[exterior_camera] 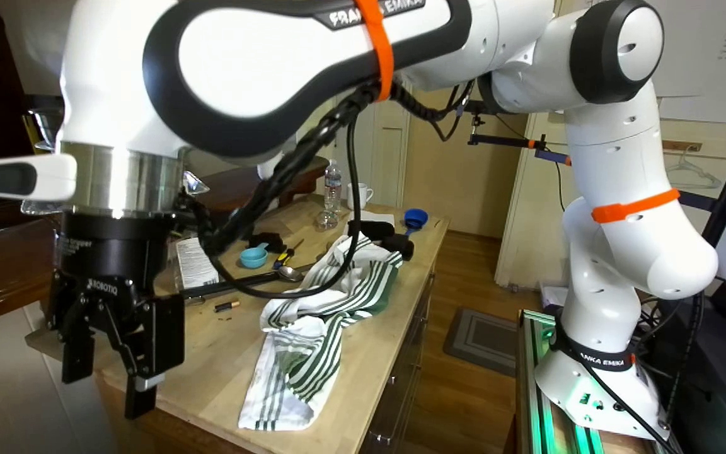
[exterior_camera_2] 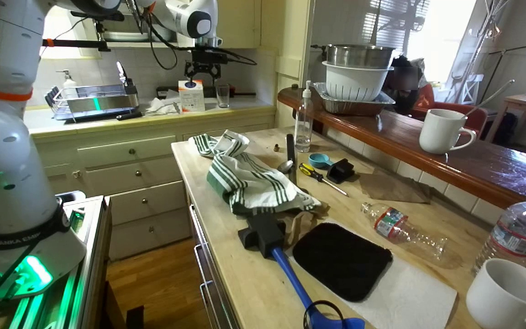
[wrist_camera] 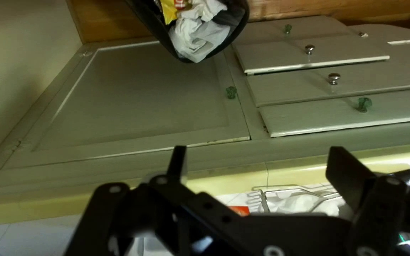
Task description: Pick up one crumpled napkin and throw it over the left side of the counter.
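Note:
My gripper (wrist_camera: 258, 156) is open with nothing between its fingers. It also shows in both exterior views (exterior_camera: 109, 391) (exterior_camera_2: 202, 78), at the end of the pale wood counter (exterior_camera: 199, 384), fingers pointing down. Crumpled white napkins (exterior_camera_2: 162, 106) lie on the far tiled worktop beside a carton; crumpled white paper (wrist_camera: 294, 205) shows there beyond the fingers in the wrist view. A dark bin (wrist_camera: 148, 23) low in front of the cabinets holds crumpled white napkins or paper (wrist_camera: 198, 37) and a yellow wrapper. A crumpled brown paper (exterior_camera_2: 300, 227) lies partly under the towel on the counter.
A striped towel (exterior_camera_2: 263, 183) lies along the counter with tools, a bottle and cups around it. A raised reddish-brown ledge (exterior_camera_2: 381, 132) runs along one side. On the far worktop stand a carton (exterior_camera_2: 192, 97), a glass (exterior_camera_2: 223, 96) and a dish rack (exterior_camera_2: 103, 103).

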{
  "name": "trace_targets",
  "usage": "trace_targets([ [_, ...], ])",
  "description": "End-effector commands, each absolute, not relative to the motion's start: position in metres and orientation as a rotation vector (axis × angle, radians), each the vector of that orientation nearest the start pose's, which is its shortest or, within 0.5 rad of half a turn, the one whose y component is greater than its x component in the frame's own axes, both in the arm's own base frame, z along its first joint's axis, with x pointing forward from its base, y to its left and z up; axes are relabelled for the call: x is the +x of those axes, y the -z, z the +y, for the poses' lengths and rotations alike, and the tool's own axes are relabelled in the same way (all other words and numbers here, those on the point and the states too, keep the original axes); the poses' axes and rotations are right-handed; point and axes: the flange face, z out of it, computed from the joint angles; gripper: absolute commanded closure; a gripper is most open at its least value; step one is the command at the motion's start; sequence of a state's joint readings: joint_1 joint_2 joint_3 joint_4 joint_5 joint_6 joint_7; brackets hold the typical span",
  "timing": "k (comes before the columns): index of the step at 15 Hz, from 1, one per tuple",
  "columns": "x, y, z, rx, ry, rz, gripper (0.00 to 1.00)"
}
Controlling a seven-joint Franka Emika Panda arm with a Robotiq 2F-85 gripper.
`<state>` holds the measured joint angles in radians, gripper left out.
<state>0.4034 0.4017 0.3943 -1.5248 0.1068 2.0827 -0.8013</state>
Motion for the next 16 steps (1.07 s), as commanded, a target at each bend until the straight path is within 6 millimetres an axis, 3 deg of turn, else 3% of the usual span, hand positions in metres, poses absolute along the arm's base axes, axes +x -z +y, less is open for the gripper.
trace_targets([
  [1, 0.458, -0.535, 0.434, -2.301, 0.086, -1.872, 0.0],
  [4, 0.419, -0.584, 0.387, -2.43, -0.092, -1.774, 0.0],
  [9, 0.374, -0.65, 0.29, -2.713, -0.129, -1.472, 0.0],
  [10, 0.397, -0.645, 0.326, -2.63, -0.111, -1.59, 0.0],
  [13, 0.381, -0.663, 0.291, -2.703, -0.083, -1.507, 0.0],
  [16, 0.377, -0.656, 0.291, -2.712, -0.106, -1.498, 0.0],
])
